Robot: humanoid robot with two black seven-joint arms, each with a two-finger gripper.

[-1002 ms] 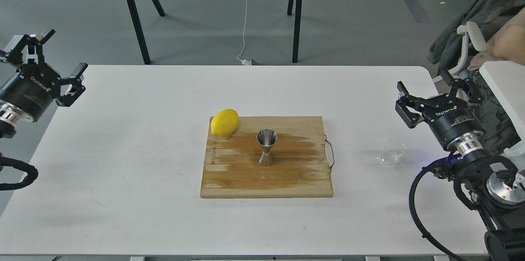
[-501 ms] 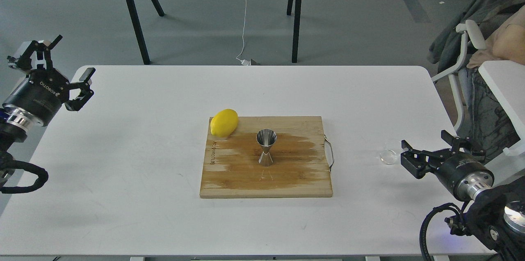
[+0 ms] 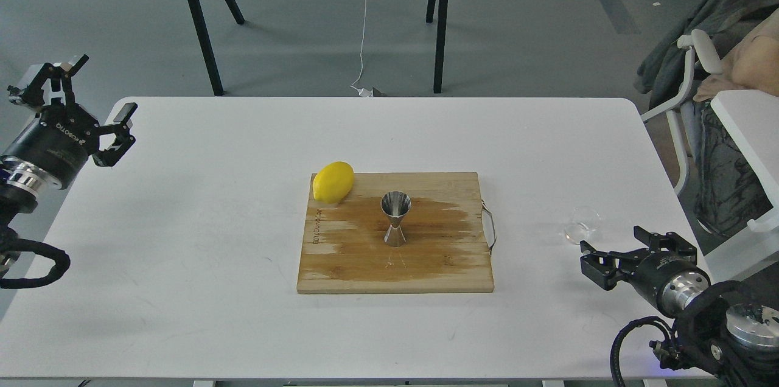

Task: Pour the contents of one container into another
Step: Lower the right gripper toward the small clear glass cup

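The small clear glass cup (image 3: 582, 226) stands upright on the white table, right of the cutting board. The steel jigger (image 3: 395, 217) stands upright in the middle of the wooden cutting board (image 3: 341, 265). My right gripper (image 3: 613, 249) hovers low just in front of the glass cup, a short way apart from it, fingers open and empty, pointing left. My left gripper (image 3: 96, 98) is open and empty at the table's far left edge, far from both containers.
A yellow lemon (image 3: 333, 181) lies on the board's back left corner. The board has a metal handle (image 3: 490, 227) on its right side. The white table (image 3: 213, 289) ends close behind my right arm. A chair and a second white table stand at the right.
My right gripper dropped from beside the table's right edge to low in front of the glass cup and shifted slightly left. My left gripper barely moved, sinking only slightly.
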